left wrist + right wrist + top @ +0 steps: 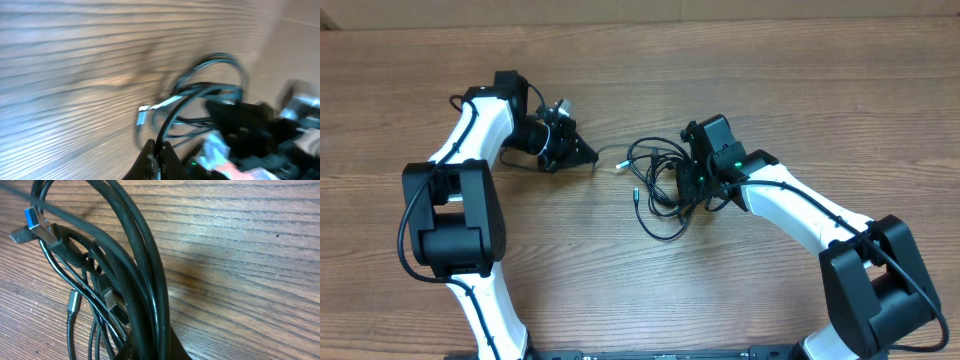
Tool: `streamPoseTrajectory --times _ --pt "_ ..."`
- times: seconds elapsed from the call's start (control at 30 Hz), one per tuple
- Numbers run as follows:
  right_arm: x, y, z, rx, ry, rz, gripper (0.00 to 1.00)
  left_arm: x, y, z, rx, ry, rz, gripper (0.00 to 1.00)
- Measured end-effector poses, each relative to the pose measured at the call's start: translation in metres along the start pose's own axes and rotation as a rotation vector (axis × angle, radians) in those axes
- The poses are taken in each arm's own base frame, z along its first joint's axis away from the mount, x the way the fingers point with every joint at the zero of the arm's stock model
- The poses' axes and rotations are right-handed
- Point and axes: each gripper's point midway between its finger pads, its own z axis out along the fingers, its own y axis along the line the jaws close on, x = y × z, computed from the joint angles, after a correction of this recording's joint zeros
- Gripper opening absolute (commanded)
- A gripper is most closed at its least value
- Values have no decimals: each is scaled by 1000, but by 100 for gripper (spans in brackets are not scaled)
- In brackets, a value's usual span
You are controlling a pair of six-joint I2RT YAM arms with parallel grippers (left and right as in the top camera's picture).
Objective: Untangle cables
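The cables [660,185] lie as a tangle of thin black loops in the middle of the table. My left gripper [588,154] sits to their left, shut on one thin black strand [172,112] that runs from its jaws to the tangle. A silver plug [141,117] lies beside that strand. My right gripper [688,193] is at the tangle's right edge, shut on a bundle of several cable strands [145,270]. In the right wrist view a blue-tipped plug [33,218] and two silver-tipped plugs [74,301] lie among the loops.
The table [800,90] is brown wood grain. Both white arms reach in from the near edge, and their black bases [450,215] stand on the near side at left and right. The right arm's black wrist [250,125] fills the right of the left wrist view.
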Motion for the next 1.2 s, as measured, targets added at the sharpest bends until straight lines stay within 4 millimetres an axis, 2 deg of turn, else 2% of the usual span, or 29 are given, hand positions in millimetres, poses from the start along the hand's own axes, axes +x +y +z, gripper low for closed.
streamPoseTrajectory --times 0.2,0.27,0.43,0.87,1.2 --pt "0 -2 0 9 -1 0 4 7 16 11 -156 21 28 38" --pt "0 -2 0 11 -1 0 4 8 17 14 -186 24 37 40" --pt "0 -2 0 11 -2 0 4 14 17 31 -296 35 67 38" --pt "0 -2 0 12 -1 0 4 16 -23 75 -509 -59 140 40" --pt "0 -2 0 14 -2 0 4 21 -30 92 -602 -107 180 38"
